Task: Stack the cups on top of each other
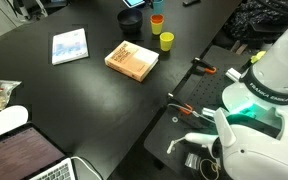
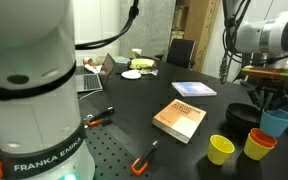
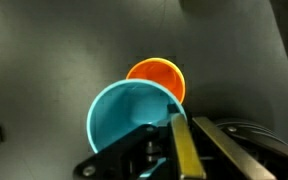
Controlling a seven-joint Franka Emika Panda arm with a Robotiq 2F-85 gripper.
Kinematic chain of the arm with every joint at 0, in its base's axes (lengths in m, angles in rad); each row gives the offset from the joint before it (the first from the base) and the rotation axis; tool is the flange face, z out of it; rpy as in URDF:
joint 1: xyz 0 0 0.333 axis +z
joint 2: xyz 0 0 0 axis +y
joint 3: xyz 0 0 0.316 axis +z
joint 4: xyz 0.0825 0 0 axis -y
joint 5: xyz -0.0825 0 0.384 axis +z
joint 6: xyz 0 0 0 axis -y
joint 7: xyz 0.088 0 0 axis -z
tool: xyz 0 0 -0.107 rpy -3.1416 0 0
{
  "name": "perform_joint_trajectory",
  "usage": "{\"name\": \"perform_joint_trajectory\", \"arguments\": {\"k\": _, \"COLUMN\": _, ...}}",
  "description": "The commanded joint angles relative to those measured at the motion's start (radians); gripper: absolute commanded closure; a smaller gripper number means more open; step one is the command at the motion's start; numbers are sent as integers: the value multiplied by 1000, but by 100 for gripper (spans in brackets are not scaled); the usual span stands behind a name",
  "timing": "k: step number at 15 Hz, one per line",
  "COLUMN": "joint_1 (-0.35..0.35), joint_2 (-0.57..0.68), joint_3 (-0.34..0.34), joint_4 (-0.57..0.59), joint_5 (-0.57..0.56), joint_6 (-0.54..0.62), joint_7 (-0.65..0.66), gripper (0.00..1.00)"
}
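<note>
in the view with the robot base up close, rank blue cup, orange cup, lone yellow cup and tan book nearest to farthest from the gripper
1. blue cup: at the gripper, right under its fingers.
2. orange cup: just in front of the blue one, camera side.
3. lone yellow cup: further along, toward the book.
4. tan book: farthest, beyond the yellow cup.

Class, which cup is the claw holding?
The blue cup: the claw pinches its rim, while the orange cup and the yellow cups stand untouched.
</note>
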Motion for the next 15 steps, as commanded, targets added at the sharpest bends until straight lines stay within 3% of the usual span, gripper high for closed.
{"name": "perform_joint_trajectory", "arguments": {"k": 1, "joint_1": -8, "joint_2": 34, "joint_3": 12, "joint_4": 48, "joint_5": 16, "joint_6": -34, "joint_7": -4, "gripper": 99}}
{"name": "perform_joint_trajectory", "arguments": {"k": 5, "joint_1": -7, "joint_2": 50, "joint_3": 17, "joint_4": 51, "joint_5": 20, "joint_6": -42, "joint_7": -4, "gripper": 99}}
{"name": "perform_joint_trajectory", "arguments": {"k": 6, "joint_1": -8, "joint_2": 51, "joint_3": 18, "joint_4": 51, "joint_5": 22, "joint_6": -40, "joint_7": -2, "gripper": 80}}
{"name": "perform_joint_trajectory", "arguments": {"k": 7, "joint_1": -10, "joint_2": 51, "joint_3": 20, "joint_4": 50, "joint_5": 27, "joint_6": -39, "joint_7": -2, "gripper": 69}}
{"name": "perform_joint_trajectory", "arguments": {"k": 11, "joint_1": -12, "joint_2": 46, "joint_3": 17, "joint_4": 42, "joint_5": 35, "joint_6": -41, "joint_7": 0, "gripper": 39}}
{"name": "perform_joint_trajectory", "arguments": {"k": 15, "joint_1": -10, "joint_2": -31, "joint_3": 24, "joint_4": -39, "joint_5": 56, "joint_6": -79, "joint_7": -2, "gripper": 11}}
